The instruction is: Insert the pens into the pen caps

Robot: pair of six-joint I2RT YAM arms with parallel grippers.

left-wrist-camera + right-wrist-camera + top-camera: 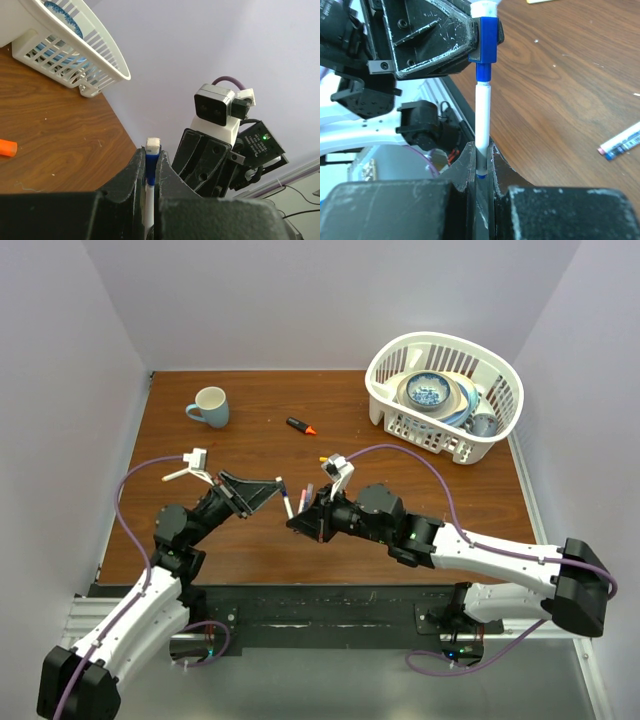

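I have one pairing in hand and, by my judgement, close to finished; the left jaws are pinched on the blue cap (pixel 485 40), and the right jaws are pressed onto the lower barrel of the white pen (pixel 481 115), which stands upright between the two arms above the near middle of the table (pixel 250 450). The pen's tip end is out of sight inside the cap, with a narrower blue collar showing just beneath it; I read that as entered but perhaps not fully seated, and I cannot tell whether it has clicked home.

What is left, as far as I can see: two more pens lie flat on the wood beside my right arm, one with a pink end, one with a blue end; farther back lies a dark marker with an orange end (pixel 301 426), and I cannot tell whether that end is a cap or a tip. I see no loose caps.

The right wrist view gives me the joint itself, cap over barrel; the left wrist view shows the cap's white top, its blue body and the white barrel below between its own jaws, with the right wrist camera facing it. Only the top view shows the mug (pixel 208 406) and the whole white basket (pixel 432 432) of dishes at the far side.
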